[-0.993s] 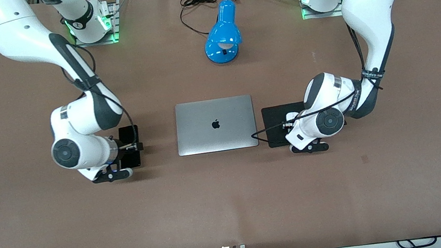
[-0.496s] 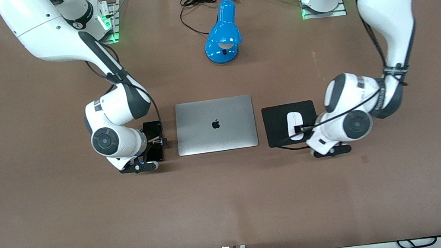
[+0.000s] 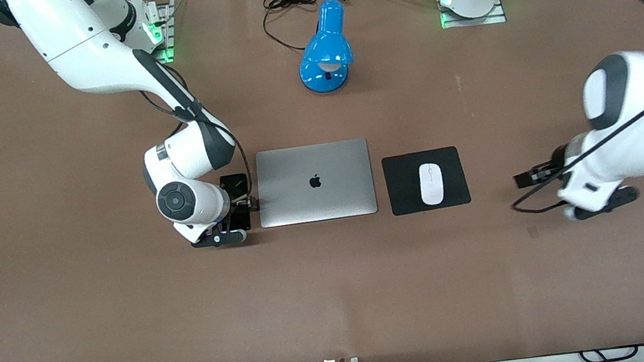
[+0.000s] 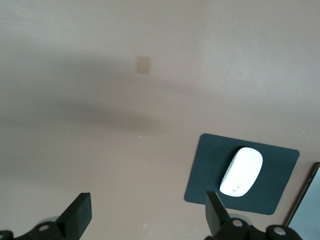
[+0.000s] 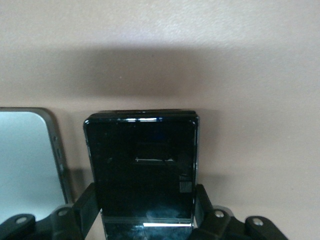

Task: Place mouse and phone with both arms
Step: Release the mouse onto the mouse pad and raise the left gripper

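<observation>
In the middle of the front view a closed silver laptop [image 3: 314, 183] lies on the brown table [image 3: 339, 293], and just beside it, toward the left arm's end, a black mouse pad [image 3: 426, 181] carries the mouse [image 3: 431, 183], which rests flat at the pad's centre. At the right of that frame the left gripper [image 3: 531, 176] hangs over bare table, well apart from the pad, its fingers spread wide and holding nothing; in the left wrist view the two fingertips [image 4: 79, 216] stand far apart at the lower edge, with the mouse [image 4: 242, 171] and pad [image 4: 242, 173] at lower right. At centre left of the front view the right gripper [image 3: 239, 203] sits just beside the laptop's edge, its fingers clamped on the phone [image 3: 236, 201]; the right wrist view shows the phone [image 5: 141, 167] pinched between both fingers [image 5: 85, 205], with the laptop's corner [image 5: 27, 160] at the left edge. A blue desk lamp [image 3: 325, 48] lies in the upper centre, a black cord [image 3: 289, 4] looped above it.
</observation>
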Tool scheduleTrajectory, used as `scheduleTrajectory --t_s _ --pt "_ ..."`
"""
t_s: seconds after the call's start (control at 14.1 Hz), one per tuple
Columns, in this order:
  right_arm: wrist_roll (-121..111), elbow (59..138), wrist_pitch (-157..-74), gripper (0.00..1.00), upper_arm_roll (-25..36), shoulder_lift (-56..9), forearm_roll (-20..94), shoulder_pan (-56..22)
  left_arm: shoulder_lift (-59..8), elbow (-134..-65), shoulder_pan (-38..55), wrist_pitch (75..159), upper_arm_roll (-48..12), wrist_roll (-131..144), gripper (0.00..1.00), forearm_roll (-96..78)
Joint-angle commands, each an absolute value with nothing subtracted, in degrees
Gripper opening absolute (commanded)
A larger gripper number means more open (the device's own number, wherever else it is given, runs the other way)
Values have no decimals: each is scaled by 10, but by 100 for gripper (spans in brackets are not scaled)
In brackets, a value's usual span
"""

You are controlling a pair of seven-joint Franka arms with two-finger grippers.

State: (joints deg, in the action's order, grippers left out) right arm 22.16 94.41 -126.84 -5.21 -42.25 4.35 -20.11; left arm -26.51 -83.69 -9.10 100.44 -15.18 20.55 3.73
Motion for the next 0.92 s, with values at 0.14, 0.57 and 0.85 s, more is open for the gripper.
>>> scheduleTrajectory --t_s 0.14,0.57,0.85 --pt "215 949 -1262 27 -48 -418 3 -208 -161 -832 -100 920 -154 160 100 35" --pt "227 951 -1245 71 -48 -417 -1 -207 -158 -803 -108 883 -157 117 100 26" --pt "233 936 -1211 100 -43 -363 1 -201 -158 -801 -107 889 -159 122 100 33"
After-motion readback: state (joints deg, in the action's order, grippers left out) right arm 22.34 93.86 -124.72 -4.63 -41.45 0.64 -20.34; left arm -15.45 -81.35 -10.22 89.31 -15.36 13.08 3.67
